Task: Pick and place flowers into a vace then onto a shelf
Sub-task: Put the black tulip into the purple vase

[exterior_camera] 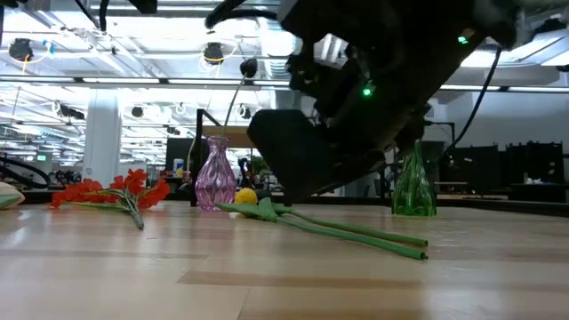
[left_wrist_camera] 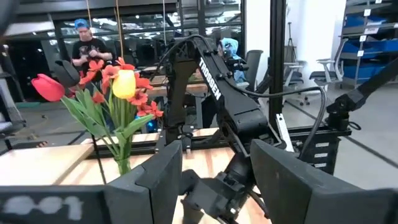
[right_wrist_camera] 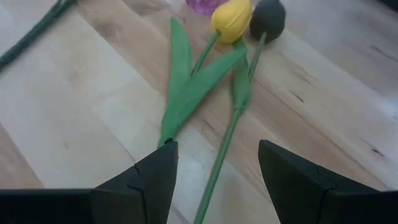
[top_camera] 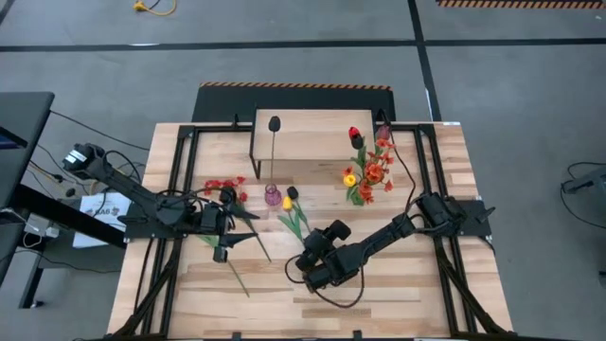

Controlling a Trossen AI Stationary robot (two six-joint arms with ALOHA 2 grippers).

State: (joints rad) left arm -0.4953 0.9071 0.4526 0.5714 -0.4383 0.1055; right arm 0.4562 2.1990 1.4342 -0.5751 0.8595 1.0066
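Note:
A yellow tulip and a dark maroon tulip lie side by side on the tabletop, their stems flat on the wood. My right gripper hovers open just above the stem ends, slanting down, and touches nothing. A pink vase stands just beyond the heads. A green vase holds a bouquet. Orange-red sprays lie at the left. My left gripper is open and level, above the table's left half.
The shelf stands at the far middle of the table. Loose green stems lie near my left gripper. Black frame rails run along both table sides. People stand in the room beyond.

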